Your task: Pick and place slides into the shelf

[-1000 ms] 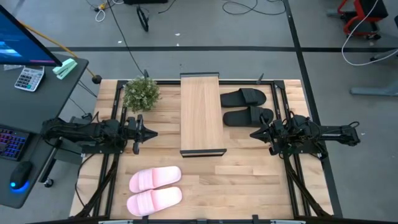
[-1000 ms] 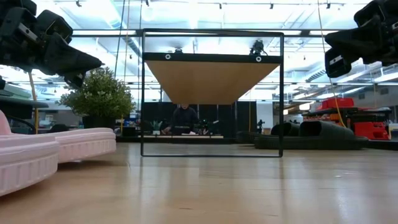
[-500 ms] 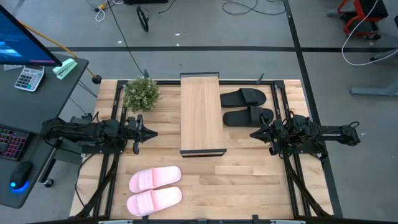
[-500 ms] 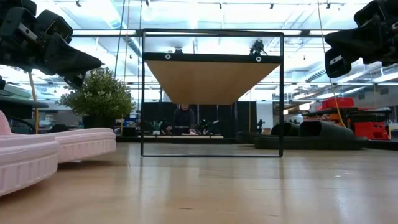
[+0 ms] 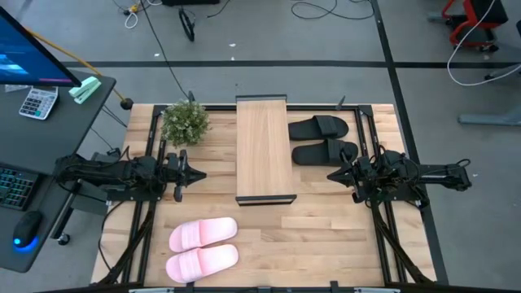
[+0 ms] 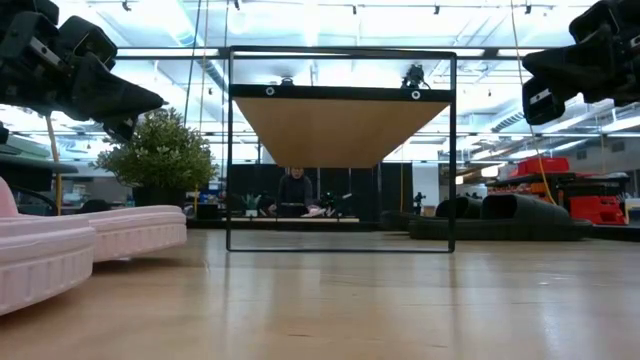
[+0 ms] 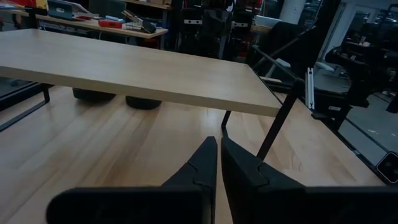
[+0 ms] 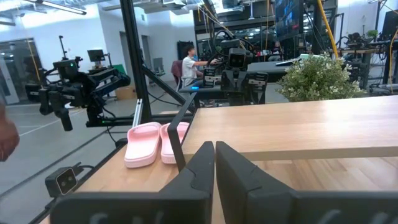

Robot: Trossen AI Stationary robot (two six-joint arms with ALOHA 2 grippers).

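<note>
- While nothing is held by either arm, both grippers are seen hovering above the table (image 5: pixel 326 236), fingers pressed together.
- left gripper (image 5: pixel 199 174): kept near the table's left edge, about halfway along it, pointed at the shelf; its two dark fingers (image 7: pixel 205 163) are seen touching in the left wrist view, nothing between them.
- right gripper (image 5: pixel 332 175): kept near the right edge, pointed at the shelf from the other side; fingers (image 8: pixel 202 163) are closed on nothing in the right wrist view.
- shelf (image 5: pixel 262 146): placed at the table's middle, running from the far edge toward the near edge; a light wood plank top on a thin black frame; nothing is seen on it or under it in the low view.
- black slides (image 5: pixel 321 140): laid side by side on the table between the shelf and the right edge, toward the far right corner, just beside the shelf, next to the right gripper.
- pink slides (image 5: pixel 203 247): laid side by side near the near left corner, well apart from the shelf; not touched by the left gripper.
- potted plant (image 5: pixel 185 121): set at the far left corner, beside the shelf.
- A person (image 6: pixel 293 190) is seen in the room behind the table in the low view.
</note>
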